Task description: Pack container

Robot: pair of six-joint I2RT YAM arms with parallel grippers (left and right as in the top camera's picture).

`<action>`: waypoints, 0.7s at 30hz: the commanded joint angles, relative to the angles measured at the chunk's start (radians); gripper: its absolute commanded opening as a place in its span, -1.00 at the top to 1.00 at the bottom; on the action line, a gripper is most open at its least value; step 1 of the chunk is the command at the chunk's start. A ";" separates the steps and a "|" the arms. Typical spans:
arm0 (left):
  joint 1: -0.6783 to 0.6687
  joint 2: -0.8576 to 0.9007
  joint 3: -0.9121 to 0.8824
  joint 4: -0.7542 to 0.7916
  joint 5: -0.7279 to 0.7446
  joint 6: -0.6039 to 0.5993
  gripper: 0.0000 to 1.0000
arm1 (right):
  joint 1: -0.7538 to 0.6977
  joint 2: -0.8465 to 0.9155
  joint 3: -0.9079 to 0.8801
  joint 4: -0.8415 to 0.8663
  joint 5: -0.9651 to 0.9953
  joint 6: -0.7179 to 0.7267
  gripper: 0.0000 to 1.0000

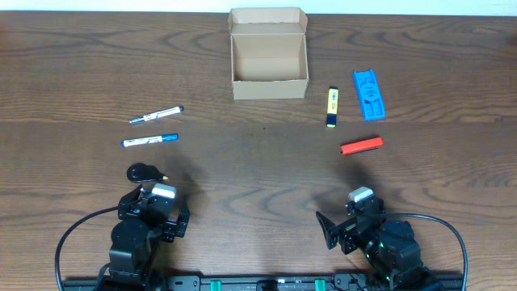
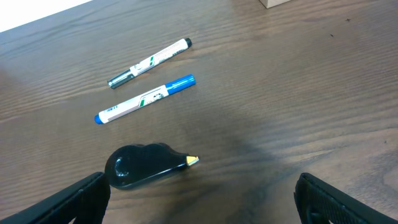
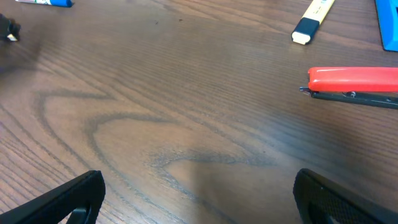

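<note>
The tan cardboard container (image 1: 269, 54) stands open and empty at the back middle of the table; its corner shows in the left wrist view (image 2: 273, 2). A white-and-blue marker and a white-and-black one lie at the left, also in the left wrist view (image 2: 150, 63) (image 2: 145, 99). A black correction-tape dispenser (image 1: 146, 172) (image 2: 143, 165) lies just ahead of my left gripper (image 2: 199, 202), which is open and empty. A yellow highlighter (image 1: 332, 107) (image 3: 314, 17) and a red stapler (image 1: 361, 145) (image 3: 354, 83) lie at the right. My right gripper (image 3: 199, 199) is open and empty.
A flat blue plastic case (image 1: 368, 94) lies to the right of the highlighter, its edge in the right wrist view (image 3: 387, 25). Both arm bases sit at the table's front edge, with cables looping beside them.
</note>
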 commanded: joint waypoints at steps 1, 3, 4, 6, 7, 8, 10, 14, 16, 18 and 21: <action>-0.003 -0.005 -0.009 -0.002 -0.028 0.018 -0.91 | 0.008 -0.008 -0.003 -0.001 0.006 -0.012 -0.99; -0.003 -0.005 -0.009 -0.002 -0.028 0.018 -0.91 | 0.008 -0.008 -0.003 -0.001 0.006 -0.012 -0.99; -0.003 -0.005 -0.009 -0.002 -0.028 0.018 -0.91 | 0.008 -0.008 -0.003 -0.001 0.006 -0.012 -0.98; -0.003 -0.005 -0.009 -0.002 -0.028 0.018 -0.91 | 0.008 -0.008 -0.003 -0.001 0.006 -0.012 -0.98; -0.003 -0.005 -0.009 -0.002 -0.028 0.018 -0.91 | 0.008 -0.008 -0.003 -0.001 0.006 -0.012 -0.99; -0.003 -0.005 -0.009 -0.002 -0.028 0.018 -0.91 | 0.008 -0.008 -0.003 -0.001 0.006 -0.012 -0.98; -0.003 -0.005 -0.009 -0.002 -0.028 0.018 -0.91 | 0.008 -0.008 -0.003 -0.001 0.006 -0.012 -0.98; -0.003 -0.005 -0.009 -0.002 -0.028 0.018 -0.91 | 0.008 -0.008 -0.003 -0.001 0.006 -0.012 -0.99; -0.003 -0.005 -0.009 -0.002 -0.028 0.018 -0.91 | 0.008 -0.008 -0.003 0.005 0.006 -0.011 -0.99; -0.003 -0.005 -0.009 -0.002 -0.028 0.018 -0.91 | 0.008 -0.008 -0.003 0.017 0.005 0.026 -0.99; -0.003 -0.005 -0.009 -0.002 -0.028 0.018 -0.91 | 0.008 -0.008 -0.003 0.067 0.005 0.174 -0.98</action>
